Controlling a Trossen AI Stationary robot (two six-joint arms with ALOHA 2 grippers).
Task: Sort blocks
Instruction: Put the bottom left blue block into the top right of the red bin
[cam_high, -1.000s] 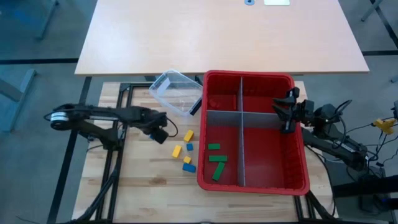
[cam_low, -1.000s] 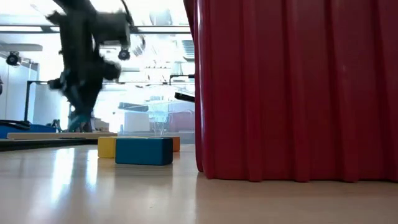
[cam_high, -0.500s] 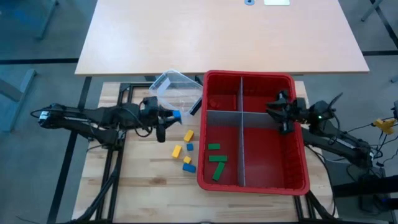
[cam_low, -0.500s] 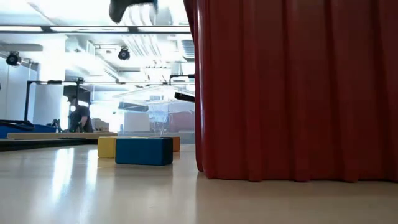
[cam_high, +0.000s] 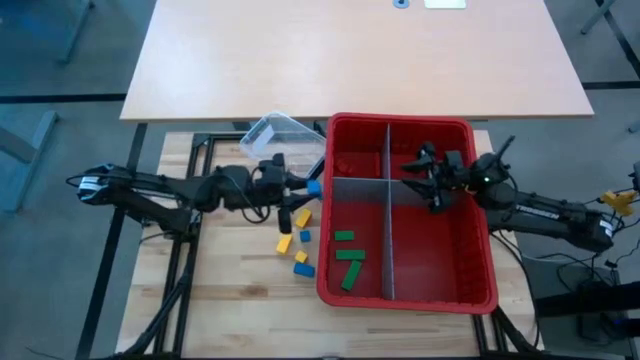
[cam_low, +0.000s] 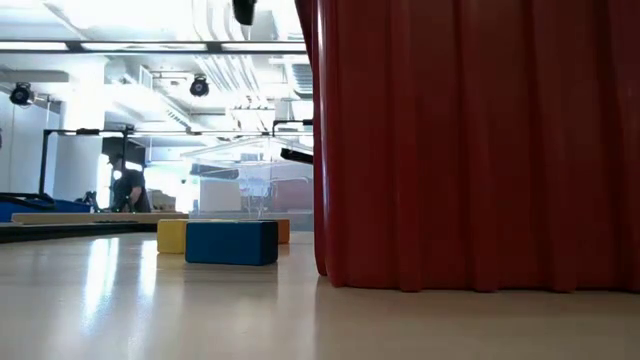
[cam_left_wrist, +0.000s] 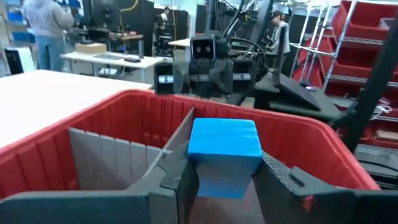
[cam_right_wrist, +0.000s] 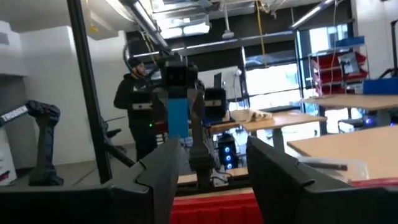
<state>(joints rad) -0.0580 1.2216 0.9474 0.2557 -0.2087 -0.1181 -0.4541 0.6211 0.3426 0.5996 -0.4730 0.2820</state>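
Gripping one blue block (cam_left_wrist: 224, 155) between its fingers, the left gripper (cam_high: 308, 190) hangs just outside the red bin (cam_high: 480, 290), by its rim and above the table. Below and beside those jaws lie three yellow blocks (cam_high: 303, 217) and two more blue blocks (cam_high: 304, 269) on the wood. Past them, three green blocks (cam_high: 349, 256) rest in the bin's near-left compartment. Farther on, the right gripper (cam_high: 424, 180) reaches over the grey divider (cam_high: 388, 230), its jaws parted and holding nothing. One clear tub (cam_high: 283, 146) sits behind the left arm.

red bin (cam_low: 470, 140) cut off by low view's edges, contents hidden
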